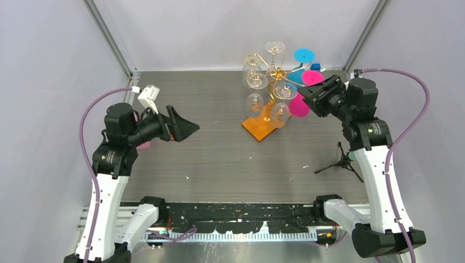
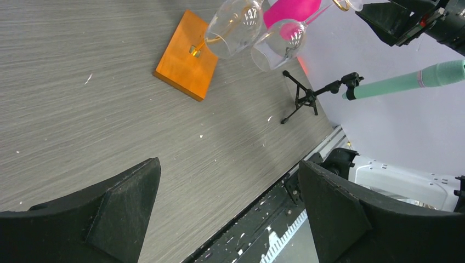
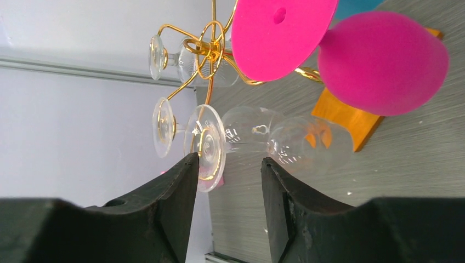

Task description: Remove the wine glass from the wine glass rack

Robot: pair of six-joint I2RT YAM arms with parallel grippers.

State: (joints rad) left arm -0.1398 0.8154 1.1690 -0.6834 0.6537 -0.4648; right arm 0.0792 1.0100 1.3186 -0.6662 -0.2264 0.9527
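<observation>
The wine glass rack [image 1: 272,71] is a gold wire tree on an orange base [image 1: 262,129] at the back middle of the table. Several clear wine glasses hang from it upside down, along with pink [image 1: 299,106] and blue [image 1: 304,55] ones. My right gripper [image 1: 305,97] is at the rack's right side, beside the pink glass. In the right wrist view this gripper [image 3: 229,159] is open, and the foot of a clear wine glass [image 3: 205,145] sits just past its left fingertip without being clasped. My left gripper [image 1: 186,129] hangs wide open and holds nothing, far left of the rack.
A small black tripod [image 1: 342,161] stands on the table at the right, with a teal rod [image 2: 406,82] by it. The pink glass bowl [image 3: 381,63] and foot [image 3: 282,33] hang close above my right fingers. Grey walls enclose the table.
</observation>
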